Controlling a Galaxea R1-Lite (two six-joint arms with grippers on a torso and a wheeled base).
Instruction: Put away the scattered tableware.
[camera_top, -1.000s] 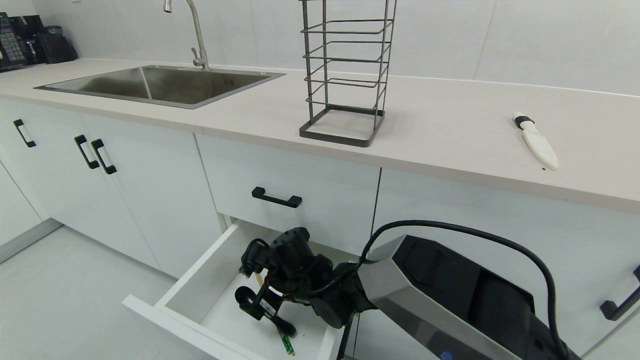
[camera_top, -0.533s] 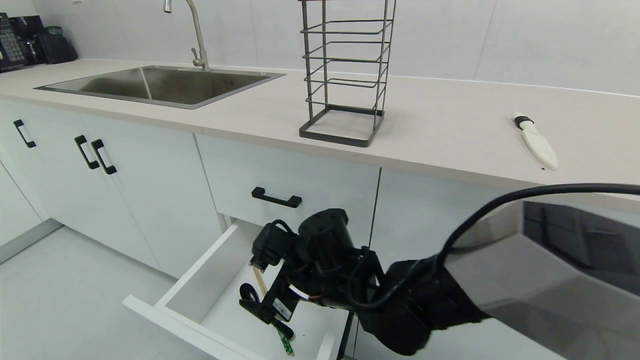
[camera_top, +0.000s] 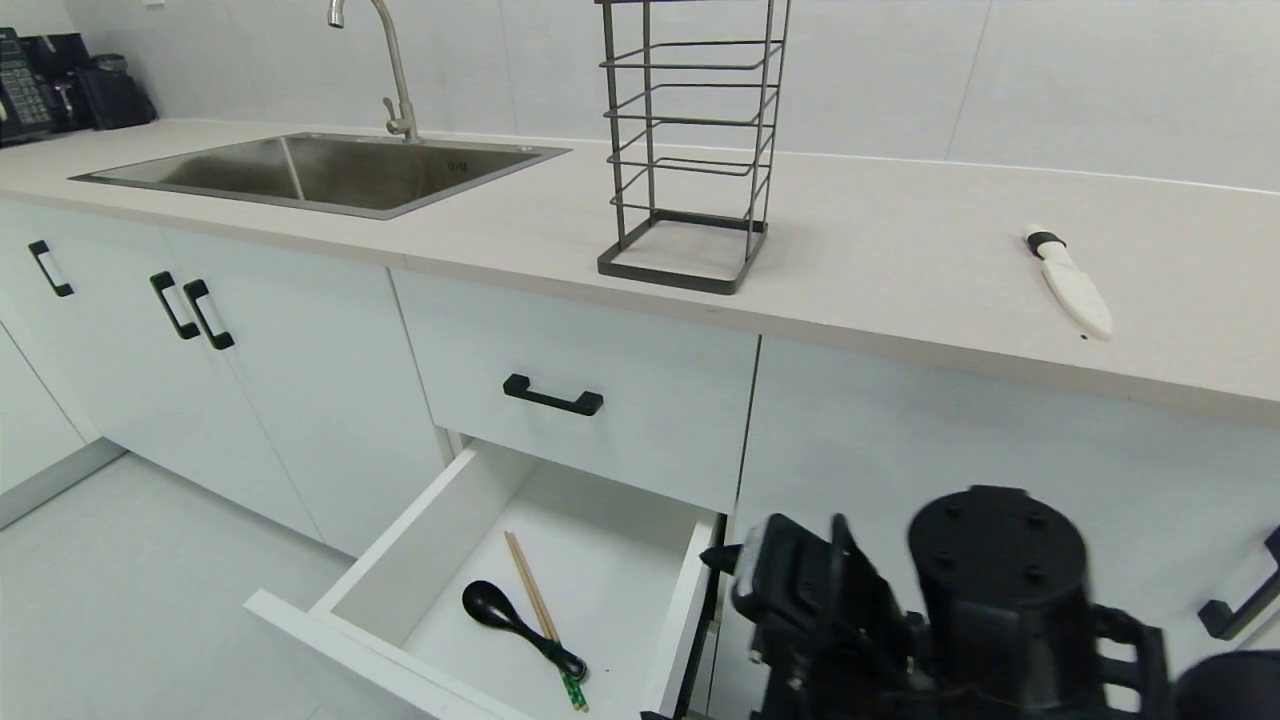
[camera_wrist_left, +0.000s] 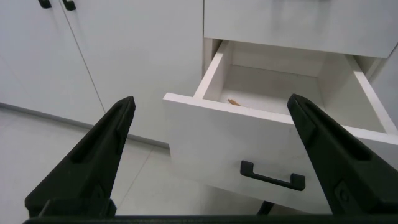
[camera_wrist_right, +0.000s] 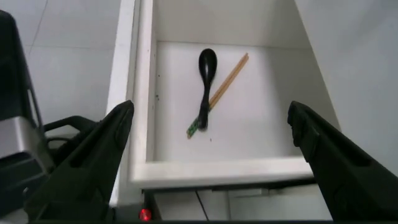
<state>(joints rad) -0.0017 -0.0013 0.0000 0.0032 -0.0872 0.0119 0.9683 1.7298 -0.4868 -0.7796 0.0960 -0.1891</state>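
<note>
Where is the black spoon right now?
The black spoon lies in the open drawer under the counter, low in the head view, near the drawer's front, its handle crossing the chopsticks.

Head view: high, facing forward and down over flat beige countertop; open white box-shaped drawer low in front, at middle distance.

Left wrist view: low, outside drawer, facing its front panel, somewhat apart.

Right wrist view: above drawer, looking straight down inside, near.

All three views share drawer. Head and right wrist views share black plastic spoon and pair of thin wooden chopsticks inside.
</note>
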